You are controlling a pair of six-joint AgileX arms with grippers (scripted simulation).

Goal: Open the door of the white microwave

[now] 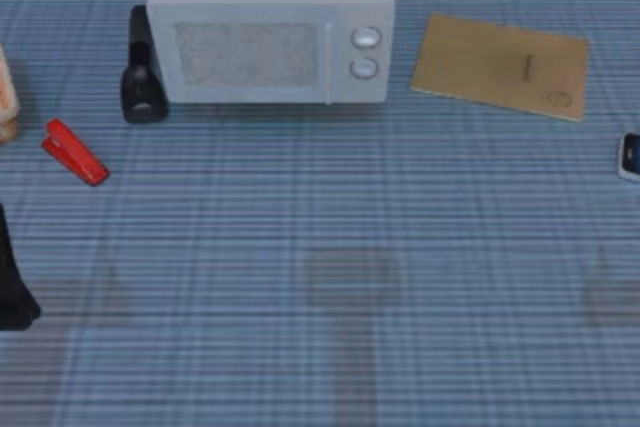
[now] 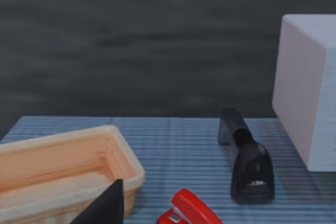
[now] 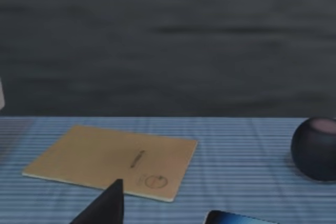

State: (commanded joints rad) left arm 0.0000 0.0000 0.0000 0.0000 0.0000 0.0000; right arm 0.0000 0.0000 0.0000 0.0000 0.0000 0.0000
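The white microwave stands at the far edge of the desk, left of centre. The door sits flush against the front, shut, beside the two knobs. The left arm is parked at the left edge; its finger state cannot be told. The right gripper is outside the top view. A black scanner lies just left of the oven, a red stapler nearer, a tan notebook to the right.

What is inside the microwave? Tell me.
Cannot be seen. The microwave stands at the table's far edge with its door shut, and the grey mesh window shows nothing behind it. Neither gripper is near the door.
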